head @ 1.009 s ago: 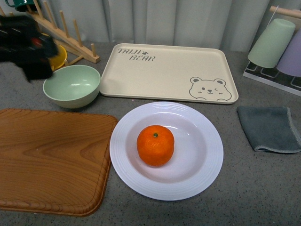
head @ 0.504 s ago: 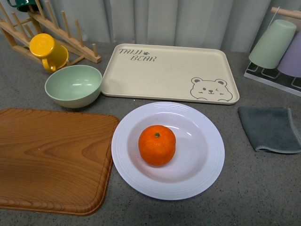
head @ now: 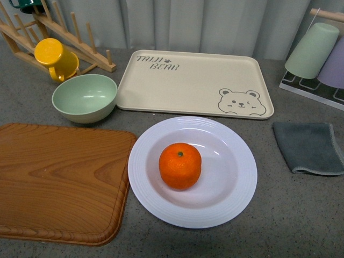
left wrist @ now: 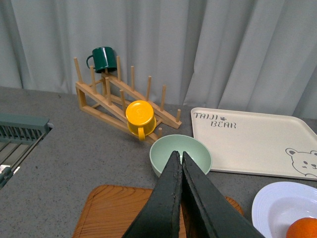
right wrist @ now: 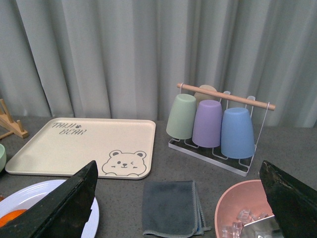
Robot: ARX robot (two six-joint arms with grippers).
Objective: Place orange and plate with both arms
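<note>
Orange (head: 180, 165) is sitting mid-plate. Plate (head: 228, 177) is lying near the tabletop's front edge, roughly centred. Neither arm is showing in the front view.

My left end effector (left wrist: 178, 157) is hanging closed and empty over the wooden board (head: 59, 177) by the front-left corner, so the plate is lying toward the right edge from it. My right end effector (right wrist: 177, 167) is hanging wide open and empty, facing the grey cloth (head: 309, 146), so the plate is lying toward the left edge.

Can't tell which is nearer. Orange is round, so no axis is mattering. Board is sitting just beside the rim, and the bear tray (head: 188, 86) is offering flat room behind.
</note>
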